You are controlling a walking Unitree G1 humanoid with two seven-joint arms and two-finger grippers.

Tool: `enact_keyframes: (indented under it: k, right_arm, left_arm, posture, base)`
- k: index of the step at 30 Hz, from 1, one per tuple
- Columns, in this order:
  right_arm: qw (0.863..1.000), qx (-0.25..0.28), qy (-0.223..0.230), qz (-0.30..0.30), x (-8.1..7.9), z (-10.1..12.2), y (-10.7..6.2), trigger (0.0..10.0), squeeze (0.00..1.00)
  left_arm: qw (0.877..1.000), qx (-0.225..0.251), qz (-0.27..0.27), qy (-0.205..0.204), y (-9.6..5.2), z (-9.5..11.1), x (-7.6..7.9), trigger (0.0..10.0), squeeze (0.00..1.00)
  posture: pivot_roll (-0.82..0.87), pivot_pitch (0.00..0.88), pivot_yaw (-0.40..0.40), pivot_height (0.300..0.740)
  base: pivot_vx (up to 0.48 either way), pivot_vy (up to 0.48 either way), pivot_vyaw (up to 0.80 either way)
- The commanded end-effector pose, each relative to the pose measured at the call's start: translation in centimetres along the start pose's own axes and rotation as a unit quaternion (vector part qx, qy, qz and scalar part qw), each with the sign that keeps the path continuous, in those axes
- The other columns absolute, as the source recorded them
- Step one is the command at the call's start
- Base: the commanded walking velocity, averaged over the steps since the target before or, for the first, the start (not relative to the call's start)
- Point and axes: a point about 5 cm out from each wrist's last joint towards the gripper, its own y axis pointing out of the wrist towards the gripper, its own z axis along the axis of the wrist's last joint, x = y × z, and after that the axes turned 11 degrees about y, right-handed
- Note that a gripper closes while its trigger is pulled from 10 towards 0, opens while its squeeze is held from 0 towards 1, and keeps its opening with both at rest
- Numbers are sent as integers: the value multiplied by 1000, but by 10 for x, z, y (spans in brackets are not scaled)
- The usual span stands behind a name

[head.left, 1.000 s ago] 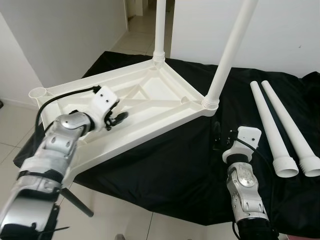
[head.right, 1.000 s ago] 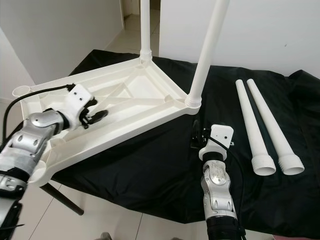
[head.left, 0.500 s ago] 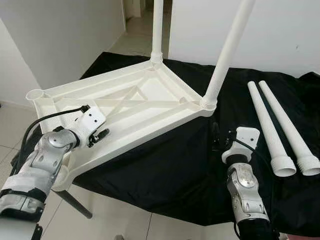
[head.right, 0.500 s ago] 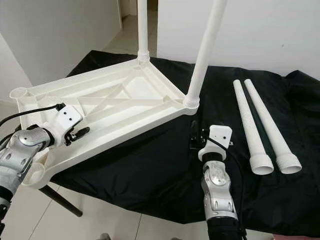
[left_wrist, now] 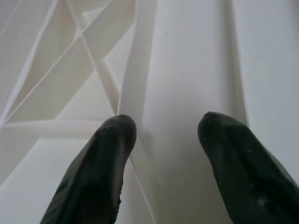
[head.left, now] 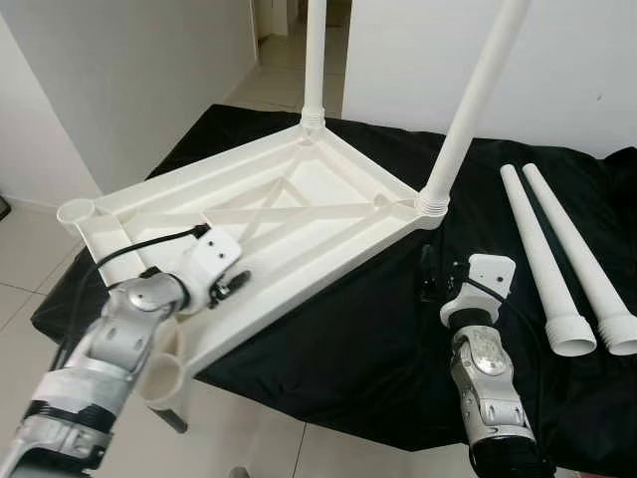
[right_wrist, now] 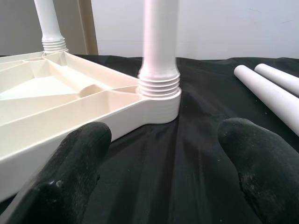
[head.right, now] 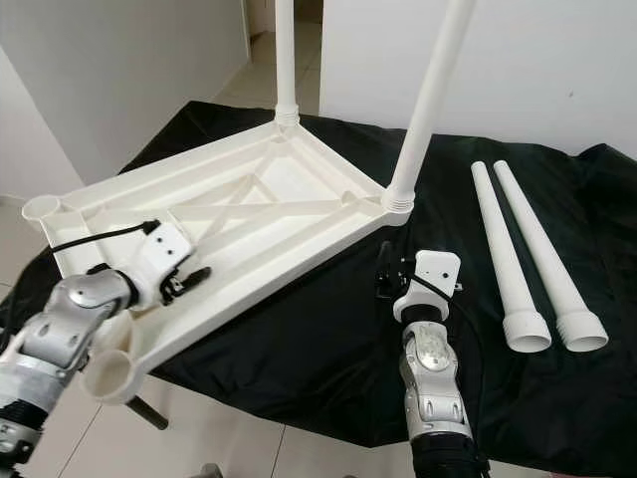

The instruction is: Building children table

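Smooth white plastic tabletop [head.left: 299, 199], prob. matt black cloth [head.left: 348, 329]

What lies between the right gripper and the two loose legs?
Only bare black cloth between the right gripper and the loose legs, seen in the right eye view.

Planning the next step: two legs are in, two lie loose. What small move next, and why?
Probably move the right claw, open above the black cloth, right toward the nearer loose leg and grasp it. The upturned tabletop has two legs standing, while the near corner socket is open. The left claw sits open at the tabletop's rim, where it could steady it.
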Motion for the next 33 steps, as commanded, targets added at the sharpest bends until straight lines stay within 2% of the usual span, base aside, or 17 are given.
enact_keyframes:
  k: [1,8,13,14,15,16,17,18,19,20,22,26,29,33]
  right_arm:
    - [1000,-3,1,-3,0,-3,-2,10000,0]
    - [1000,-4,3,-3,-2,-4,-3,10000,0]
    - [1000,-5,4,-5,-2,-5,-4,10000,0]
    - [1000,-5,4,-6,-2,-5,-3,10000,0]
    - [1000,-5,4,-6,-2,-5,-3,10000,0]
    - [1000,-5,3,-7,-1,-5,-3,10000,0]
    - [1000,-5,3,-7,-1,-5,-3,10000,0]
    - [1000,-5,3,-8,0,-5,-2,10000,0]
    - [1000,-5,3,-8,0,-5,-2,10000,0]
    - [1000,-4,2,-8,0,-5,-1,10000,0]
    - [1000,-4,2,-7,-1,-5,2,10000,0]
    - [1000,-4,2,-5,-2,-5,3,10000,0]
    - [1000,-2,1,3,-4,-4,6,10000,0]
    - [1000,-1,0,7,-4,-3,7,10000,0]
  left_arm:
    - [998,4,-69,-14,6,1,21,10000,0]
    - [997,18,-65,-26,6,10,20,10000,0]
    - [998,33,-47,-31,0,14,6,10000,0]
    - [998,42,-37,-20,-5,15,-4,10000,0]
    - [998,42,-37,-20,-5,15,-4,10000,0]
    - [998,52,-27,-19,-11,16,-14,10000,0]
    - [998,52,-27,-19,-11,16,-14,10000,0]
    - [998,62,-12,-23,-17,17,-26,10000,0]
    - [998,62,-12,-23,-17,17,-26,10000,0]
    - [997,66,7,-29,-23,16,-41,10000,0]
    - [997,51,41,-33,-29,8,-60,10000,0]
    - [998,27,55,-30,-30,-1,-66,10000,0]
    - [999,-11,46,-6,-25,-17,-58,10000,0]
    - [999,-21,37,6,-23,-23,-52,10000,0]
  posture:
    - [-25,0,9,740]
    - [-23,0,19,740]
    - [-23,0,20,740]
    - [-20,0,19,740]
    - [-20,0,19,740]
    - [-16,0,16,740]
    - [-16,0,16,740]
    - [-15,0,15,740]
    - [-15,0,15,740]
    - [-11,0,13,740]
    - [-8,0,11,740]
    - [-7,0,11,740]
    - [-5,0,7,740]
    - [-5,0,7,740]
  base:
    - [0,0,0]
    - [0,0,0]
    - [0,0,0]
    - [0,0,0]
    - [0,0,0]
    - [0,0,0]
    - [0,0,0]
    - [0,0,0]
    - [0,0,0]
    - [0,0,0]
    - [0,0,0]
    - [0,0,0]
    - [0,0,0]
    - [0,0,0]
